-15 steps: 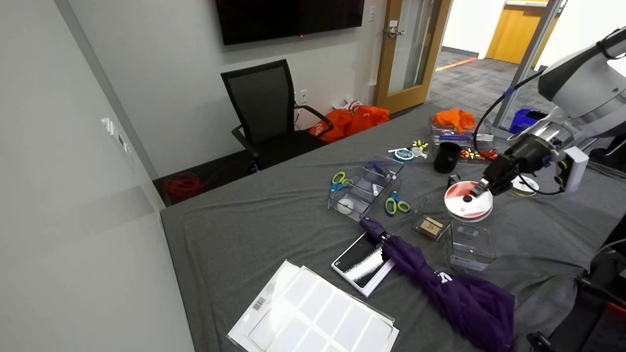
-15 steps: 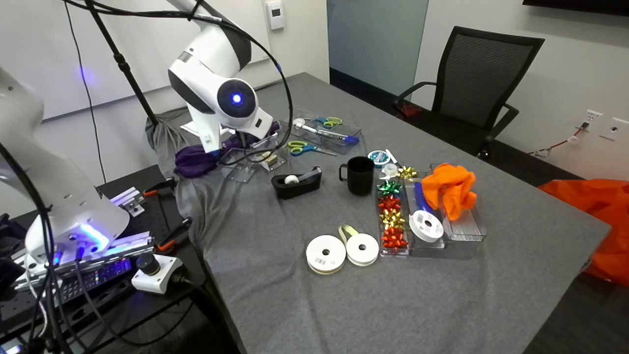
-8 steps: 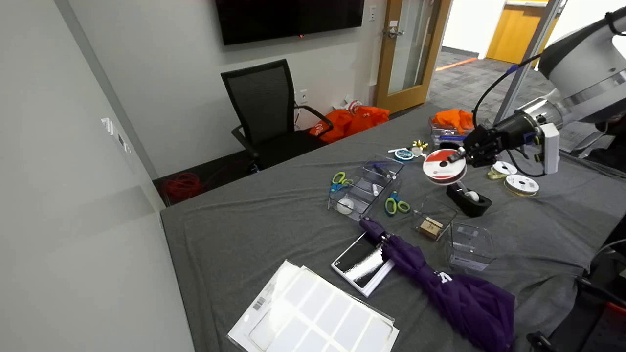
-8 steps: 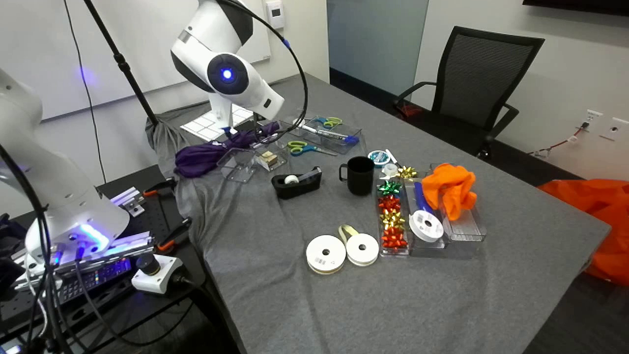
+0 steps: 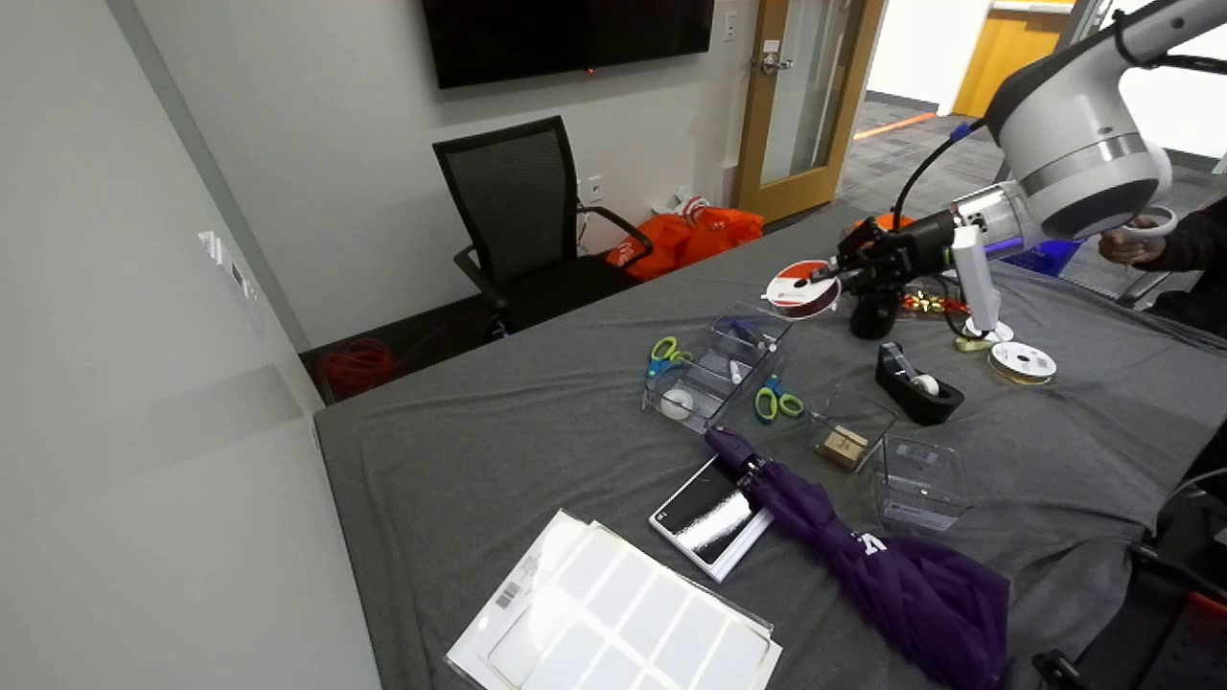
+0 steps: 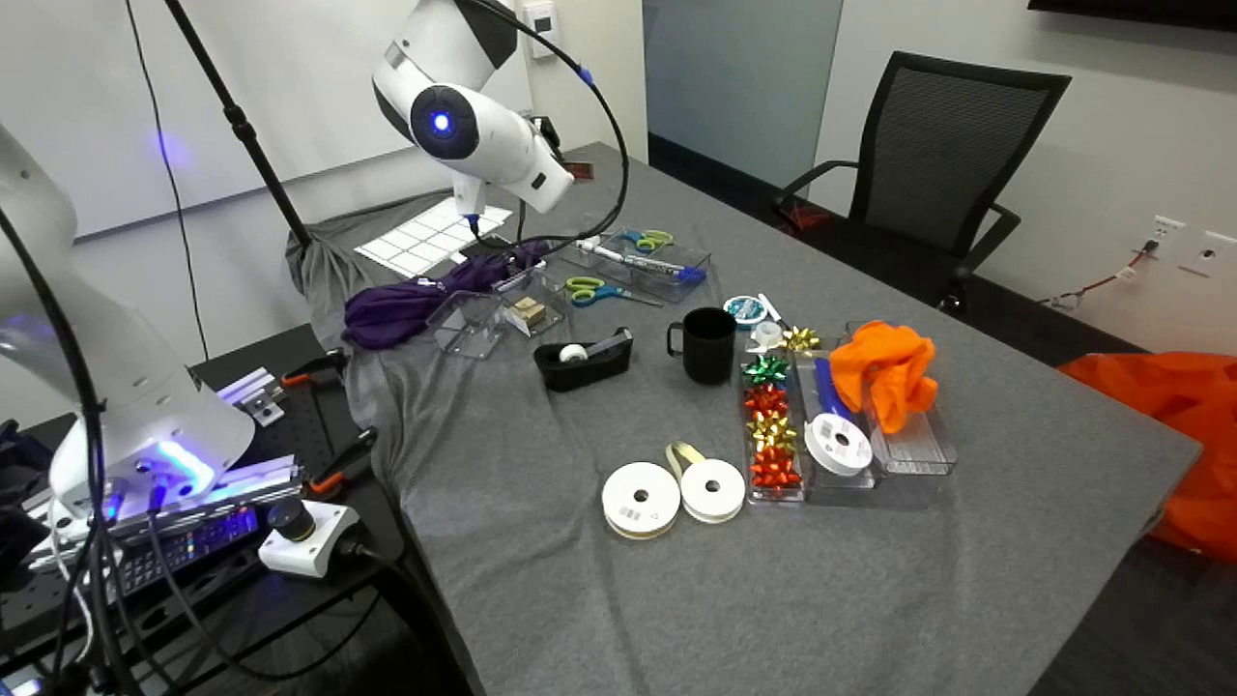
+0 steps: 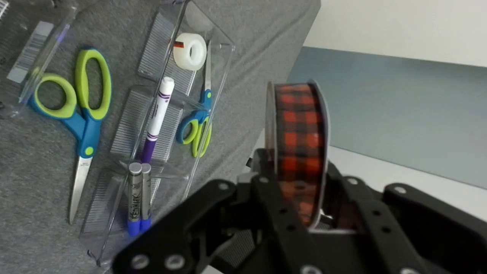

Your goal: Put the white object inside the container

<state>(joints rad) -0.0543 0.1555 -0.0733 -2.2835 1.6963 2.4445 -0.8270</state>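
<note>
At left in an exterior view, a clear tray point(image 5: 707, 381) is split into compartments, in which tape point(image 5: 676, 403) and, as shown by the wrist view, markers point(image 7: 139, 201) are kept; whether this is the container intended cannot be told. If the tray is chosen and the spool point(image 5: 791, 295) is lowered off-centre, a rim may be struck and the spool left propped on it. At present the spool, white-faced with red print, is held aloft outside any container, near the tray's far end. It is pinched across its two faces by the fingers point(image 7: 276, 205) of the gripper point(image 5: 824, 274); because those faces look smooth, it could be twisted or slid loose by a knock on its free edge. Farther right, in a small bin point(image 5: 858, 410), full seating could be prevented by a tan block point(image 5: 844, 447). The mug point(image 5: 873, 316), seen just below the gripper, might be toppled by a low sweep. At far right, the arm point(image 5: 1078, 158) is extended inward and downward, with the wrist point(image 5: 992, 213) angled leftward and the spool tilted, its printed face turned to the camera.
</note>
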